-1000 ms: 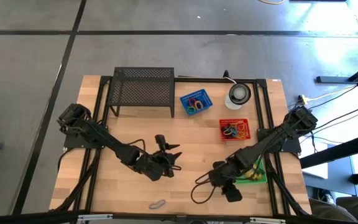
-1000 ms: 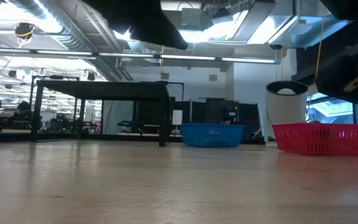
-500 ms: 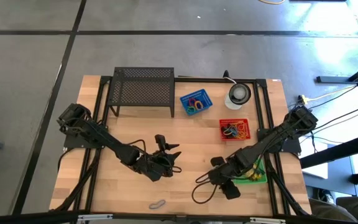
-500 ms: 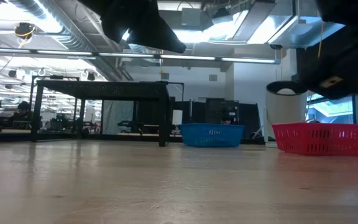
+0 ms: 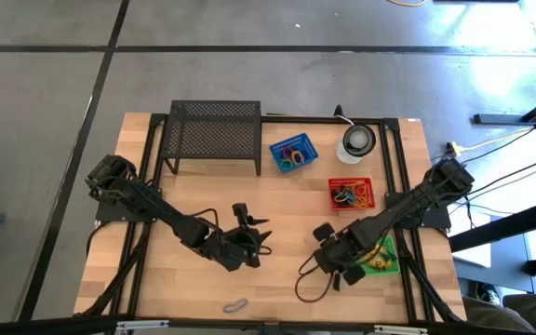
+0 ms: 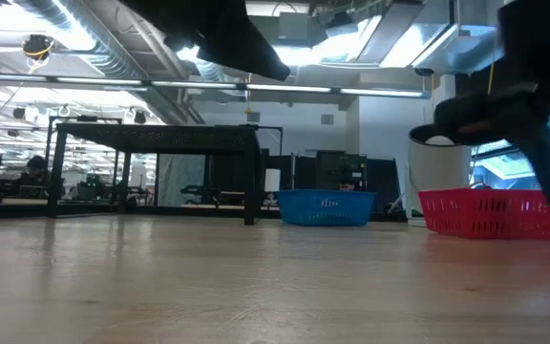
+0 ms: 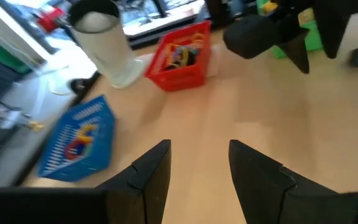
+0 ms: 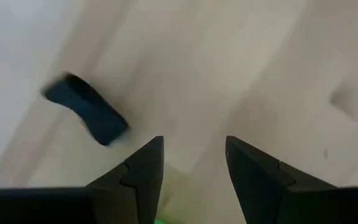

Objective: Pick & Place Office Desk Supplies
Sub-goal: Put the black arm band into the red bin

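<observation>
A: Rubber bands (image 5: 293, 154) are seen heaped in the blue basket (image 5: 307, 145) beside the black wire-mesh rack (image 5: 214, 136); more are piled in the red basket (image 5: 365, 183) nearer the right arm. Is that shown anywhere else?

B: In the left wrist view the coloured loops are visible inside both baskets. In the low view only the basket walls are seen, so the contents are hidden there.

A: What is given by the high view alone?

B: A green basket holding yellow items is seen at the right side of the counter (image 5: 277, 214), partly covered by the right arm. A small pale loop (image 5: 235, 305), possibly a rubber band, lies alone near the front edge; its make cannot be settled.

A: And the tools?

B: The left tool (image 7: 194, 165) is held over the middle of the counter, its fingers spread with bare wood between them and nothing gripped. The right tool (image 8: 191, 163) hangs just beside the green basket, fingers likewise parted and empty.

A: What is the dark item in the right wrist view?

B: A small black object (image 8: 86, 116) is seen lying on the counter beyond the fingers; it is blurred, and whether it is a clip cannot be told. A sliver of green is cut off at that picture's edge.

A: The white cup-like container (image 5: 356, 142)?

B: It stands behind the red basket; its contents cannot be made out.
</observation>
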Robot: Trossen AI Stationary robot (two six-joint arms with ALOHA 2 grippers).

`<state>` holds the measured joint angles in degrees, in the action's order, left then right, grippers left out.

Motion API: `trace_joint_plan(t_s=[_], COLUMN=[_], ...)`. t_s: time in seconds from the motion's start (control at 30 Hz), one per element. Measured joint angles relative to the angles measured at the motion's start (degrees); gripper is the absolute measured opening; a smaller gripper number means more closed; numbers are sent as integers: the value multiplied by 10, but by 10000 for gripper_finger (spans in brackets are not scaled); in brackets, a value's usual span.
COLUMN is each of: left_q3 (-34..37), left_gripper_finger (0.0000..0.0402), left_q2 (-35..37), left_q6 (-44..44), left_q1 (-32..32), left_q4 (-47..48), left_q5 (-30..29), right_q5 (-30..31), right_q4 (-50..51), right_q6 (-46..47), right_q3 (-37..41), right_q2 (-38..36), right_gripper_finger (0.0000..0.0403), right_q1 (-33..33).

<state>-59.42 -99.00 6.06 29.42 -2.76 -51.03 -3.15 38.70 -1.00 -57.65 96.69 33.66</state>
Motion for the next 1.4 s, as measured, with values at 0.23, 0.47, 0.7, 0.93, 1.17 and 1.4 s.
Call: trace_joint_plan(t_s=[0.23, 0.47, 0.7, 0.93, 1.17, 1.4], left_q3=[0, 0, 0, 0, 0, 0], left_gripper_finger=[157, 157, 157, 157, 157, 157], left_q2=[0, 0, 0, 0, 0, 0], left_q6=[65, 74, 47, 31, 16, 9], left_q1=[14, 31, 32, 31, 31, 31], left_q4=[-1, -3, 0, 0, 0, 0], left_q5=[19, 11, 10, 10, 11, 12], right_q5=[38, 12, 9, 35, 34, 49], right_q4=[29, 57, 69, 72, 59, 46], right_q6=[6, 76, 31, 34, 82, 143], right_q3=[-71, -102, -102, -104, -102, -102], right_q2=[16, 58, 115, 136, 137, 137], right_gripper_finger=[174, 174, 174, 174, 174, 174], right_q1=[43, 91, 108, 106, 106, 106])
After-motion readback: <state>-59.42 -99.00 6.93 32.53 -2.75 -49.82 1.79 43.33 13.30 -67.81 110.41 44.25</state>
